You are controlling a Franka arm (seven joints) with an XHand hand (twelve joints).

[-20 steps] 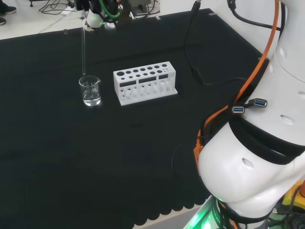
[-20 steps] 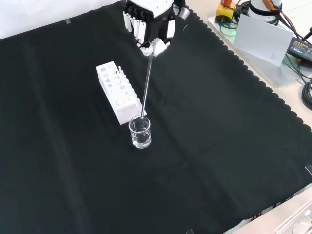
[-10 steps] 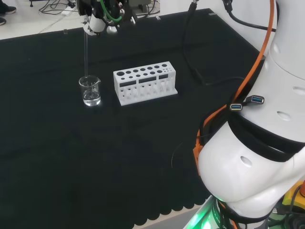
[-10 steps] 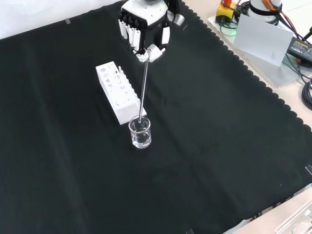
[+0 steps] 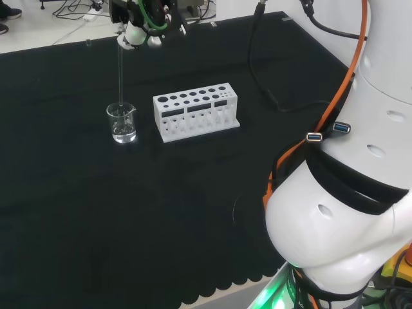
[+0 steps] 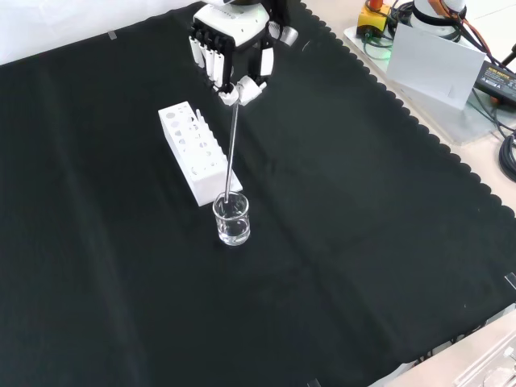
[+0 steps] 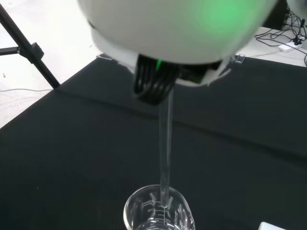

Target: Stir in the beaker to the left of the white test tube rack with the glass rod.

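A small clear beaker point(image 5: 121, 123) point(image 6: 231, 218) point(image 7: 158, 212) with some clear liquid stands on the black cloth just left of the white test tube rack point(image 5: 196, 111) in the head view. In the front view the rack point(image 6: 197, 151) lies behind it. The hand point(image 5: 136, 19) point(image 6: 230, 40) hangs high above, fingers curled and pinching the top of a long glass rod point(image 5: 120, 72) point(image 6: 233, 139) point(image 7: 165, 153). The rod slants down and its lower tip sits inside the beaker's mouth, near the rim.
The arm's big white links point(image 5: 347, 193) fill the right of the head view, with orange and black cables. Grey boxes and cables point(image 6: 435, 56) lie beyond the cloth's scalloped edge at the front view's upper right. Bare cloth surrounds the beaker and rack.
The hand has shifted right in the head view and left in the front view, tilting the rod. The rod's tip has come down into the beaker.
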